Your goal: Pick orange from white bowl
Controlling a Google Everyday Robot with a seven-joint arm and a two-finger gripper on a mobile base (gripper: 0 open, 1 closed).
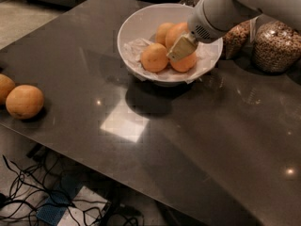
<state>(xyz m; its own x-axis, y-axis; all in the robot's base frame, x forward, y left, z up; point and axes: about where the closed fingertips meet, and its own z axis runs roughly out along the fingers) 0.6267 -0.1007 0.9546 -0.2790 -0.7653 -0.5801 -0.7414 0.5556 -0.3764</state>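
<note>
The white bowl (136,27), lined with crumpled white paper, stands at the back middle of the dark table. Several oranges lie in it: one at the front left (154,58), one at the back (162,31), one beside it (177,34) and one at the front right (185,63). My gripper (181,47) reaches in from the upper right on the white arm (221,11). Its tan tip sits over the right-hand oranges, just above or against them. Whether it holds one is hidden.
Two loose oranges (24,101) (4,86) lie at the table's left edge. Glass jars of grains (277,46) (237,39) stand right of the bowl, behind the arm. Cables (28,197) lie on the floor below the table's front edge.
</note>
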